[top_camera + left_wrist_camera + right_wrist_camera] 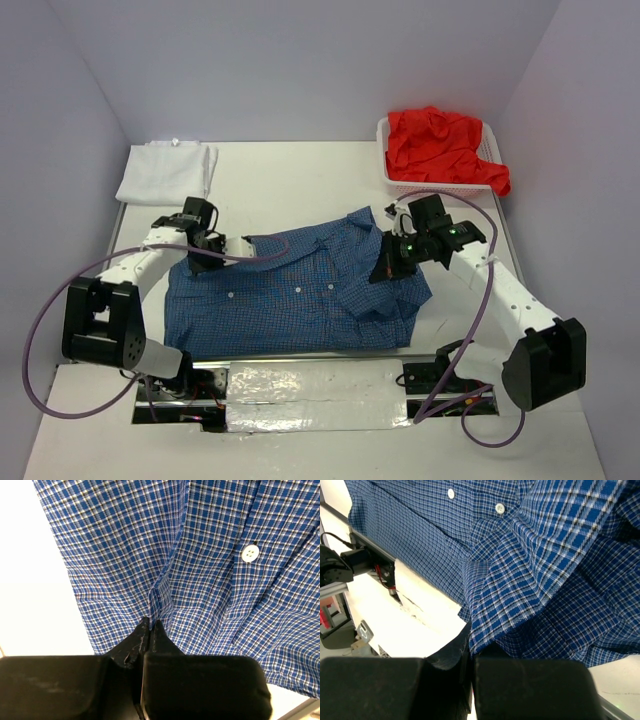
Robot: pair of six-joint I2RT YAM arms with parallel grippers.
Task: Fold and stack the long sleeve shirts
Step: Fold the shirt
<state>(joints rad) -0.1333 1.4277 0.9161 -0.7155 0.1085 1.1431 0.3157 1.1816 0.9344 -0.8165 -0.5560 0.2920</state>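
We pinch the blue checked shirt (pixel 300 295), spread mid-table and not yet folded, with left gripper (pixel 151 624) and right gripper (pixel 471 632) both clamped on it; the white shirt (pixel 165 170) lies folded far-left, and the red shirt (pixel 445 150) sits in the basket (pixel 383 130).

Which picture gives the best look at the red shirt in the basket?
The top external view: only there does the red shirt appear, bunched in the white basket at the far right. Both wrist views are filled mostly by the blue checked shirt, with no red shirt in sight.
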